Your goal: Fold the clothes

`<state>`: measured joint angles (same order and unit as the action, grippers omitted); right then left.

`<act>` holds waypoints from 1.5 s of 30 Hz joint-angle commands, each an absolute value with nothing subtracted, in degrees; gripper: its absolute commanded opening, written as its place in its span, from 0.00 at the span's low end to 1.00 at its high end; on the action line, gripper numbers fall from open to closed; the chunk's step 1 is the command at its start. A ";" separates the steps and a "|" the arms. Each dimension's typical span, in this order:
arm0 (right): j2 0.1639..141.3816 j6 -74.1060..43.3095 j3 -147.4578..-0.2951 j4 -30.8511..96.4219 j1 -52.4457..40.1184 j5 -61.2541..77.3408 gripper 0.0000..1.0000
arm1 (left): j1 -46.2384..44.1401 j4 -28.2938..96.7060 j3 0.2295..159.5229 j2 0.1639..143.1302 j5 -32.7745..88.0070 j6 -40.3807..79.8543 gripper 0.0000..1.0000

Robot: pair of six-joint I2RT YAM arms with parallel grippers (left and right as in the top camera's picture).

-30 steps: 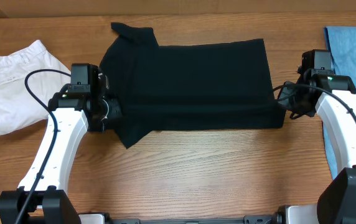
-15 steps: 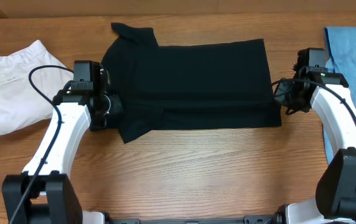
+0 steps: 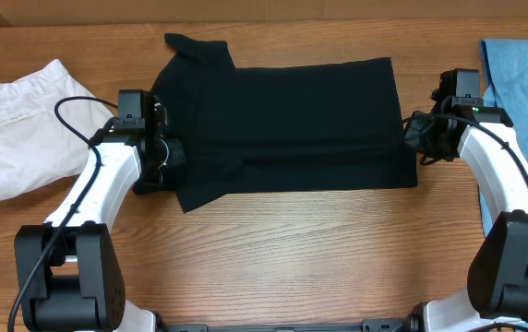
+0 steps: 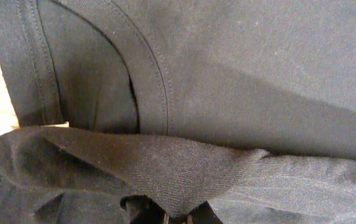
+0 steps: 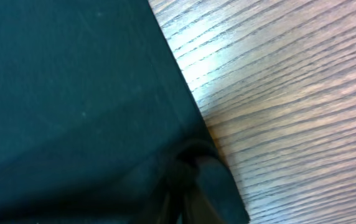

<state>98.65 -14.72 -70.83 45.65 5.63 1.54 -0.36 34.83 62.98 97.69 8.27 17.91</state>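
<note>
Tabletop of brown wood (image 3: 292,249) seen from above, carrying three garments and two white robot arms, each ending in one gripper. Against the left edge lies one pair of white trousers (image 3: 19,124), crumpled in a loose heap. Just to their right, the left gripper (image 3: 170,155) sits at the sleeve end of one black shirt (image 3: 292,120). Its jaws are closed on a pinched fold of the black cloth. The left wrist view shows that fold drawn down into the fingertips, with the stitched sleeve hem lying behind it. The shirt is spread flat across the middle of the tabletop, nearer the far edge than the near one. At the shirt's right border, the right gripper (image 3: 414,136) is likewise clamped on the black fabric. The right wrist view shows cloth bunched around its fingers, with bare wood just beside them. Along the right edge lies one pair of light blue jeans (image 3: 522,65), partly cut off by the frame and apart from the shirt.
</note>
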 commanded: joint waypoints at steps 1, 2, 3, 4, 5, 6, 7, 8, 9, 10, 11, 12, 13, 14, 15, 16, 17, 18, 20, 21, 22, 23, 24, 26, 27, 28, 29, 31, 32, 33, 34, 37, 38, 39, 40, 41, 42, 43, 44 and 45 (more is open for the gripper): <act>99.42 -14.59 -70.72 44.97 6.07 1.87 0.06 | -0.03 34.17 62.72 98.15 6.98 18.24 0.06; 99.61 -14.57 -70.72 44.71 6.07 2.09 0.06 | -0.03 33.85 62.72 98.15 6.98 18.26 0.06; 99.88 -14.57 -70.72 44.40 6.07 2.31 0.06 | -0.03 33.54 62.72 98.15 7.01 18.28 0.07; 100.12 -14.57 -70.72 44.18 6.07 2.55 0.07 | -0.03 33.23 62.72 98.15 7.01 18.26 0.07; 100.49 -14.59 -70.72 43.97 6.07 2.74 0.07 | -0.03 32.88 62.72 98.15 7.01 18.26 0.07; 100.92 -14.59 -70.72 43.79 6.07 2.72 0.07 | -0.03 32.56 62.72 98.15 7.01 18.26 0.07; 101.36 -14.59 -70.72 43.64 6.07 2.72 0.07 | -0.03 32.27 62.72 98.15 7.01 18.26 0.07; 101.86 -14.59 -70.72 43.44 6.07 2.74 0.07 | -0.03 32.08 62.72 98.15 7.01 18.26 0.07; 102.35 -14.59 -70.72 43.31 6.07 2.76 0.06 | -0.03 31.99 62.72 98.15 7.01 18.28 0.08; 102.80 -14.59 -70.72 43.13 6.07 2.85 0.07 | -0.03 31.86 62.72 98.15 7.01 18.26 0.08; 103.15 -14.59 -70.72 42.92 6.07 3.14 0.07 | -0.03 31.81 62.72 98.15 7.01 18.26 0.08; 103.33 -14.59 -70.72 42.70 6.07 3.25 0.07 | -0.03 31.83 62.72 98.15 7.03 18.26 0.09; 103.33 -14.59 -70.72 42.46 6.07 3.33 0.07 | -0.03 31.88 62.72 98.15 7.07 18.26 0.09; 103.33 -14.59 -70.72 42.19 6.07 3.38 0.07 | -0.03 31.88 62.72 98.15 7.07 18.26 0.09; 103.33 -14.59 -70.72 41.82 6.07 3.38 0.07 | -0.03 31.88 62.72 98.15 7.07 18.26 0.10; 103.33 -14.59 -70.72 41.65 6.07 3.38 0.07 | -0.03 31.88 62.72 98.15 7.09 18.26 0.10; 103.33 -14.59 -70.72 41.63 6.07 3.38 0.07 | -0.03 31.88 62.72 98.15 7.07 18.26 0.10; 103.33 -14.59 -70.72 41.65 6.07 3.38 0.07 | -0.03 31.90 62.72 98.15 7.07 18.26 0.11; 103.33 -14.57 -70.72 41.63 6.07 3.36 0.08 | -0.03 31.92 62.72 98.15 7.09 18.28 0.17; 103.33 -14.59 -70.72 41.63 6.07 3.36 0.08 | -0.03 31.97 62.72 98.15 7.09 18.28 0.27; 103.33 -14.57 -70.72 41.63 6.07 3.36 0.14 | -0.03 32.08 62.72 98.15 7.09 18.28 0.35; 103.33 -14.59 -70.72 41.60 6.07 3.36 0.19 | -0.03 32.16 62.72 98.15 7.09 18.28 0.44; 103.33 -14.59 -70.72 41.56 6.07 3.36 0.26 | -0.03 32.32 62.72 98.15 7.09 18.28 0.52; 103.33 -14.59 -70.72 41.52 6.07 3.36 0.41 | -0.03 32.84 62.72 98.15 7.11 18.28 0.55; 103.33 -14.59 -70.72 41.39 6.07 3.38 0.50 | -0.03 33.65 62.72 98.15 7.22 18.28 0.55; 103.33 -14.57 -70.72 41.23 6.07 3.36 0.54 | -0.03 34.11 62.72 98.15 7.46 18.28 0.56; 103.33 -14.59 -70.72 41.17 6.07 3.36 0.56 | -0.03 34.76 62.72 98.15 7.68 18.28 0.56; 103.33 -14.59 -70.72 41.04 6.07 3.36 0.56 | -0.03 36.75 62.72 98.15 8.51 18.24 0.56; 103.33 -14.59 -70.72 40.99 6.07 3.38 0.56 | -0.03 38.06 62.72 98.15 8.75 18.26 0.56; 103.33 -14.59 -70.72 40.99 6.07 3.38 0.56 | -0.05 39.20 62.72 98.15 8.93 18.26 0.56; 103.33 -14.57 -70.72 40.99 6.07 3.38 0.57 | -0.05 40.34 62.72 98.15 9.17 18.28 0.56; 103.33 -14.57 -70.72 41.45 6.07 3.55 0.56 | -0.03 43.92 62.72 98.15 9.28 18.31 0.56; 103.33 -14.59 -70.72 41.95 6.07 3.60 0.56 | -0.03 45.34 62.72 98.15 9.28 18.31 0.56; 103.33 -14.59 -70.72 42.63 6.07 3.60 0.57 | -0.05 46.54 62.72 98.15 9.28 18.41 0.56; 103.33 -14.59 -70.72 43.38 6.07 3.60 0.57 | -0.05 47.86 62.72 98.15 9.30 18.50 0.56; 103.33 -14.59 -70.72 44.25 6.07 3.60 0.57 | -0.05 49.10 62.70 98.15 9.30 18.50 0.56; 103.33 -14.61 -70.72 44.86 6.07 3.60 0.57 | -0.05 50.09 62.65 98.15 9.28 18.50 0.57; 103.33 -14.61 -70.72 45.41 6.07 3.60 0.57 | -0.03 50.96 62.43 98.15 9.28 18.50 0.58; 103.33 -14.59 -70.72 45.60 6.07 3.57 0.57 | -0.03 51.40 62.13 98.15 9.28 18.50 0.59; 103.33 -14.59 -70.72 45.76 6.07 3.57 0.57 | -0.03 51.72 61.73 98.15 9.28 18.52 0.60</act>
